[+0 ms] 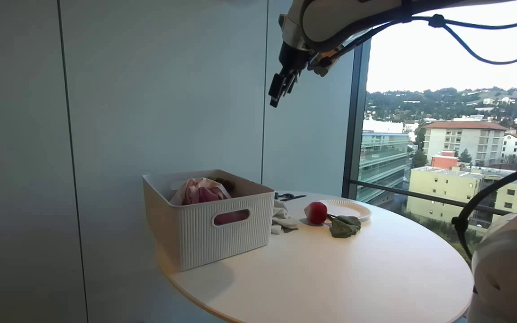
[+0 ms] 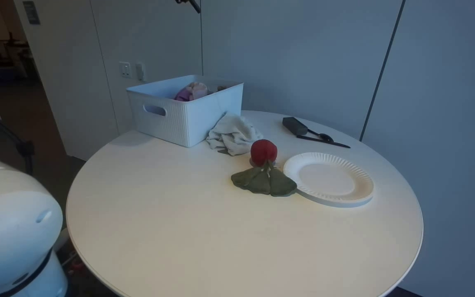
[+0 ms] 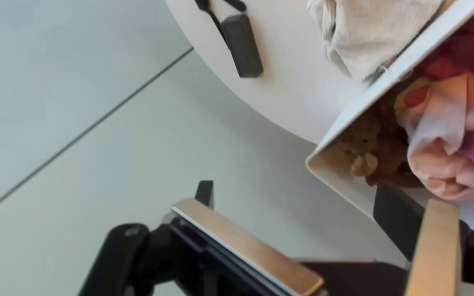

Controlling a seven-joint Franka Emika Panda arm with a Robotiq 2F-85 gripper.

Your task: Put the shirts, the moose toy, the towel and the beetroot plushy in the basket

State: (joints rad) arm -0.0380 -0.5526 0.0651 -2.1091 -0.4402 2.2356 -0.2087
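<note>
The white basket (image 1: 225,242) stands on the round table, also in an exterior view (image 2: 159,123). Inside it lie bunched pink and purple shirts (image 3: 447,139) and the brown moose toy (image 3: 387,158), partly covered by cloth. The pale towel (image 2: 235,134) lies crumpled on the table against the basket's side; it shows in the wrist view (image 3: 381,33). The red beetroot plushy (image 2: 264,152) lies on the table beside the towel, green leaves spread toward the plate; it is out of the wrist view. My gripper (image 3: 298,203) is open and empty, high above the basket (image 3: 346,111).
A white plate (image 2: 328,179) lies beside the plushy's leaves. A black block (image 2: 294,126) and dark utensils (image 2: 324,139) lie near the table's far edge. A wall (image 1: 164,89) stands close behind the basket. A window (image 1: 456,134) is behind the table.
</note>
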